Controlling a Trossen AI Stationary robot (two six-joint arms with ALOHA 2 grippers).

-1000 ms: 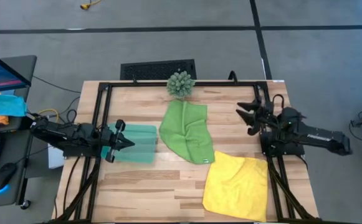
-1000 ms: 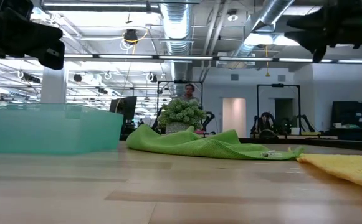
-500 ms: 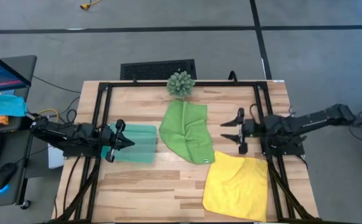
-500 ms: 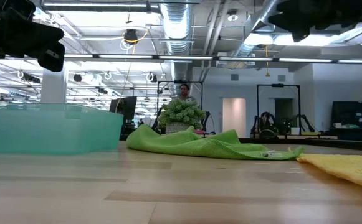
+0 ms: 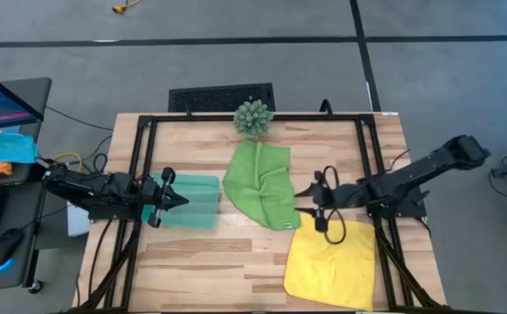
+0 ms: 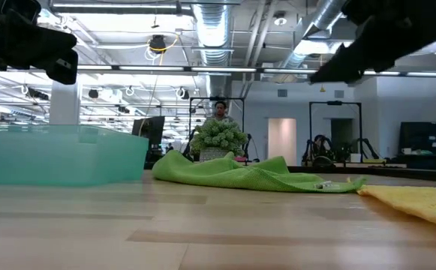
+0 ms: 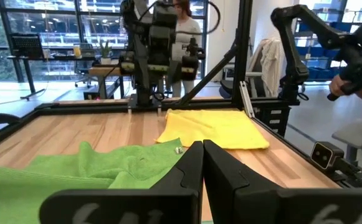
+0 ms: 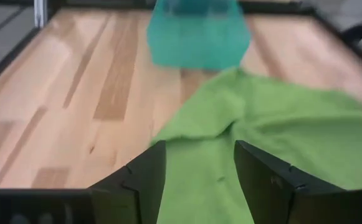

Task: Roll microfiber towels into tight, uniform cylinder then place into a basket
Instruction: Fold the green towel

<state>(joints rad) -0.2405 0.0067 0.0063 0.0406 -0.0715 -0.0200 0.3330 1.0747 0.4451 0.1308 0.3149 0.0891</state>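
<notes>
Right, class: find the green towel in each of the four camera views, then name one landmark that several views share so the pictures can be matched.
High view: green towel at table centre, below the spiky plant.
Low view: green towel lies crumpled mid-picture, before the plant.
Left wrist view: green towel spreads beyond the shut fingers.
Right wrist view: green towel past the open fingers.
Shared landmark: the teal basket, also low and right wrist.

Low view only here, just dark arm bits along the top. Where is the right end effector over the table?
Observer: High view puts the right end effector over the green towel, at its edge nearest the yellow towel.
Operator: Open?
Observer: Yes. Its wrist view shows both fingers spread, with green towel between them.
Operator: Left one?
Observer: The left end effector is shut, over the left end of the basket.
</notes>
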